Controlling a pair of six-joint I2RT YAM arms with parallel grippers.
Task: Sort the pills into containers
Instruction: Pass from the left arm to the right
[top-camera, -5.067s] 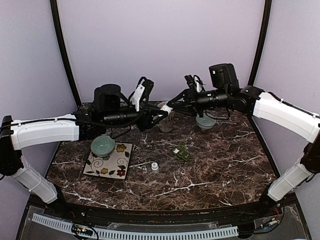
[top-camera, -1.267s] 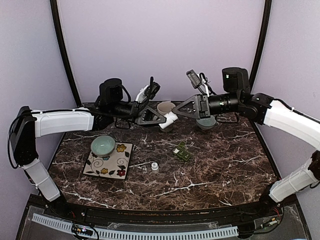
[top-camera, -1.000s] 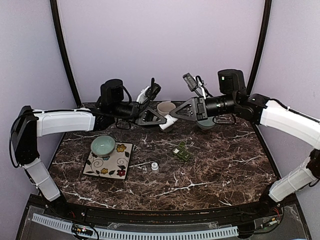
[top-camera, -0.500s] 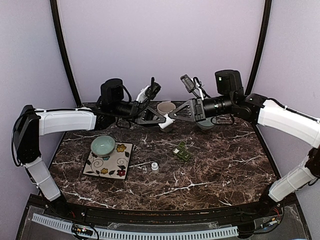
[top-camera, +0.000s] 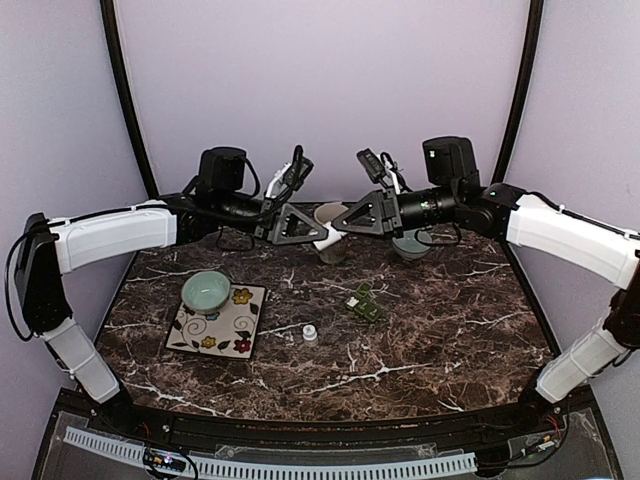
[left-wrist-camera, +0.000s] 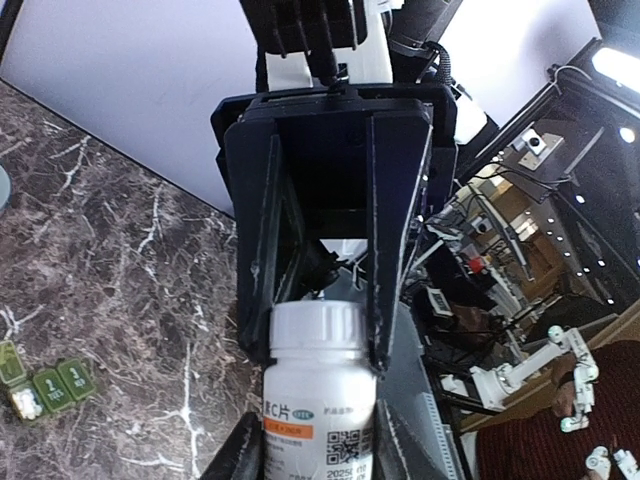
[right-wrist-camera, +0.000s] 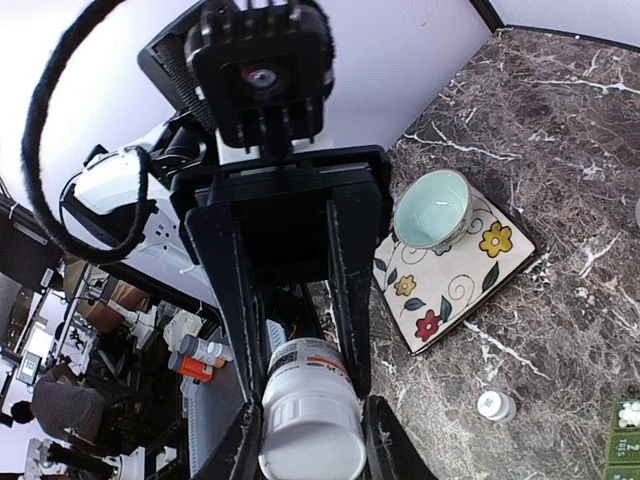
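Pill box (top-camera: 365, 305) lies mid-table, white pills showing in one end compartment, well apart from the bottle (left-wrist-camera: 318, 400) we hold aloft near the back. Our left gripper (top-camera: 305, 230) clamps its body and our right gripper (top-camera: 348, 217) is closed around its cap (left-wrist-camera: 316, 328). We judge this the handover step: next the left must let go while the right holds the bottle firm.

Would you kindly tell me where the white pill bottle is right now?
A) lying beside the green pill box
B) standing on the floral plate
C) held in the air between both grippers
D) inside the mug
C: the white pill bottle hangs above the table, with the left gripper shut on its labelled body and the right gripper on its cap end.
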